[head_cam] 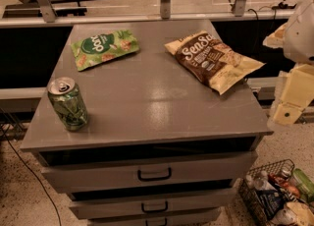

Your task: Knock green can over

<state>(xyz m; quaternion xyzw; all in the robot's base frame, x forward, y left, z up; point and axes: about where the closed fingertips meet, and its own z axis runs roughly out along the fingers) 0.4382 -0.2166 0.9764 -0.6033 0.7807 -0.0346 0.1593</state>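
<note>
The green can (pixel 67 103) stands upright near the front left corner of the grey cabinet top (pixel 157 107). It is green with a pale marbled pattern and a silver top with a pull tab. My gripper (pixel 288 107) hangs at the far right of the view, beyond the cabinet's right edge and well above its top. It is far from the can, with the whole width of the top between them.
A flat green snack bag (pixel 104 47) lies at the back left and a brown-and-cream chip bag (pixel 213 60) at the back right. Drawers (pixel 154 174) sit below the top. A wire basket (pixel 274 195) of items stands on the floor at the right.
</note>
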